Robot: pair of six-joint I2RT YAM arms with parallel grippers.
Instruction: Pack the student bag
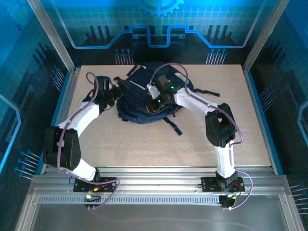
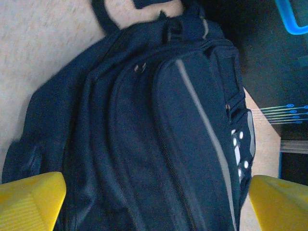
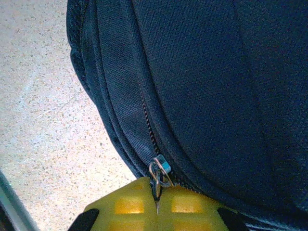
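Note:
The student bag (image 1: 137, 109), dark navy with a grey stripe, lies flat at the back middle of the table. My left gripper (image 1: 119, 91) hovers at its left side. In the left wrist view its yellow fingers (image 2: 33, 199) stand wide apart over the bag (image 2: 159, 120) with nothing between them. My right gripper (image 1: 157, 103) rests on top of the bag. In the right wrist view its yellow pads (image 3: 130, 204) are pressed together on the metal zipper pull (image 3: 158, 175) at the bag's (image 3: 216, 86) zip line.
A black strap (image 1: 173, 126) trails from the bag toward the near side. Another strap (image 1: 207, 92) lies out to the right. The speckled tan table (image 1: 144, 149) stretches in front, ending at the metal rail (image 1: 154, 175). Frame posts stand at the back corners.

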